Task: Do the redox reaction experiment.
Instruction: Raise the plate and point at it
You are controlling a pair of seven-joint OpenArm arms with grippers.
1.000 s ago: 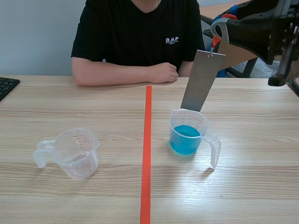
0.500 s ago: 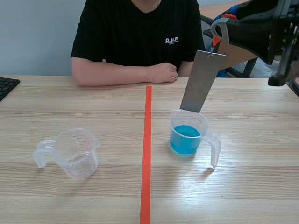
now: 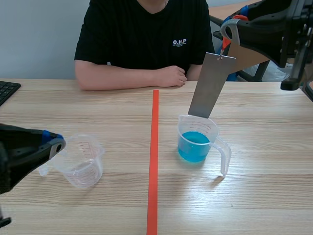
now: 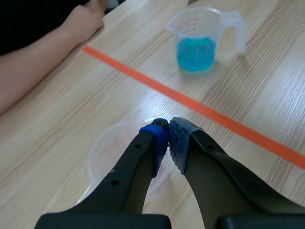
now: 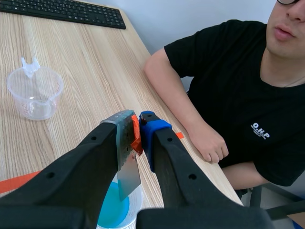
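Right end effector [image 5: 138, 128] gripping metal plate [image 3: 210, 85], blue beaker [image 3: 198, 142] below, scene and wrist views show left end effector [image 4: 167, 143] clenched empty

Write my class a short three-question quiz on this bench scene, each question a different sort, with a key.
1. True or false: the left pincer is shut on the empty clear plastic jug.
2. The clear plastic jug of blue liquid stands on which side of the orange-red tape line? A: the robot's left. B: the robot's right. C: on it.
3. What hangs below the right pincer?
Key: 1 false: shut on nothing, above that jug. 2 B. 3 a flat grey metal strip, held by its orange-red tab.
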